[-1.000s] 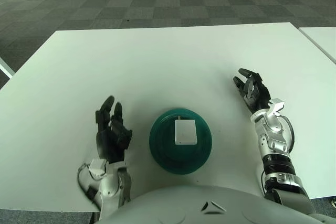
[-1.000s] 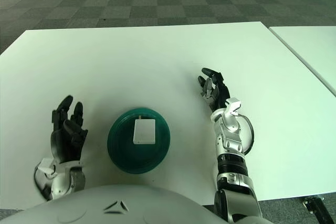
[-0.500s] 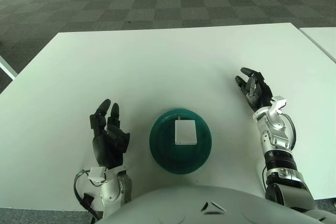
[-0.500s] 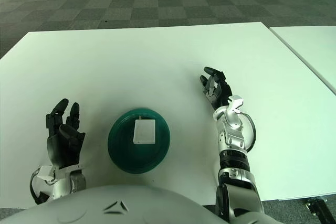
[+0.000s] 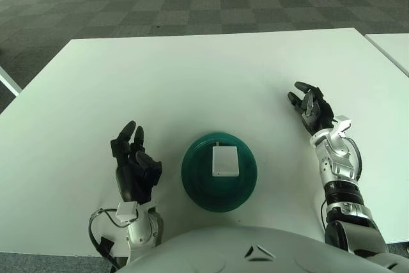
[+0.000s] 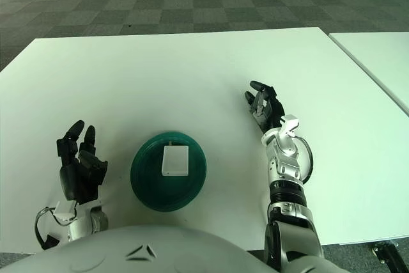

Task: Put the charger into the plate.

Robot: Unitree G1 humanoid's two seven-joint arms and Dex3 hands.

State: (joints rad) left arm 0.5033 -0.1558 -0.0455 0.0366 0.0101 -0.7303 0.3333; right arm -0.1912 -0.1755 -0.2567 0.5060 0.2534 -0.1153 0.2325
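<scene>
A white square charger (image 5: 225, 160) lies flat inside the dark green plate (image 5: 195, 183) near the table's front edge. My left hand (image 5: 133, 163) is held upright just left of the plate, fingers spread and empty. My right hand (image 5: 308, 106) is over the table to the right of the plate, fingers relaxed and empty. Neither hand touches the plate or the charger.
The white table (image 5: 192, 81) reaches to the back, with a checkered carpet floor beyond it. A second white table (image 5: 393, 46) stands at the right edge. My torso (image 5: 249, 250) fills the bottom of the view.
My left hand has drawn back a little toward me and to the left. My right hand has shifted slightly to the right. The charger and plate have not moved.
</scene>
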